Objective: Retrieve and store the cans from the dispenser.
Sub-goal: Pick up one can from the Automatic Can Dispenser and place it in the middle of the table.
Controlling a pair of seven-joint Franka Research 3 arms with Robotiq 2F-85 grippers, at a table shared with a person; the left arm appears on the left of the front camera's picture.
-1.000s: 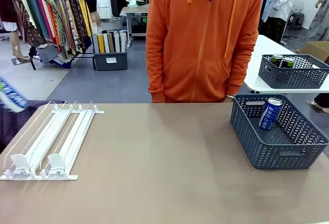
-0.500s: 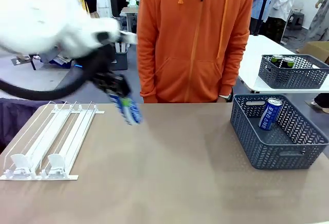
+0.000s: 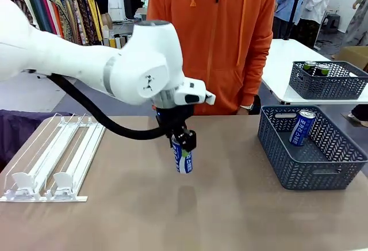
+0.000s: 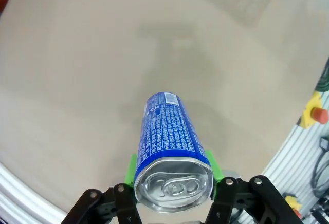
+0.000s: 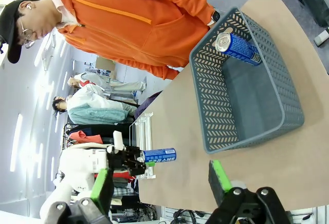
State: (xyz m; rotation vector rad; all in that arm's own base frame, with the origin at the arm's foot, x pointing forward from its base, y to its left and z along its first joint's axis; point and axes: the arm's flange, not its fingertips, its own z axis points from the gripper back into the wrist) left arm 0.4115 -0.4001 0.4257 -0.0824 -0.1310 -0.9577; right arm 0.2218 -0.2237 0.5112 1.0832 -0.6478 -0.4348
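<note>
My left gripper is shut on a blue-and-white can, which hangs upright just above the middle of the table. From the left wrist, the can sits between the green pads with its silver top toward the camera. Seen from the right wrist, the same can is held off to the side. The dispenser lies at the table's left with its white rails bare. Another blue can leans inside the dark grey basket at the right. My right gripper is open, with nothing between its fingers.
A person in an orange hoodie stands at the far edge, hands down. Behind, a white table carries a second grey basket with dark cans. Bare tabletop runs between the held can and the near basket.
The left arm has swept in from the left with the blue can, from beside the dispenser's far end to over the table's middle. The person shifted slightly left.
</note>
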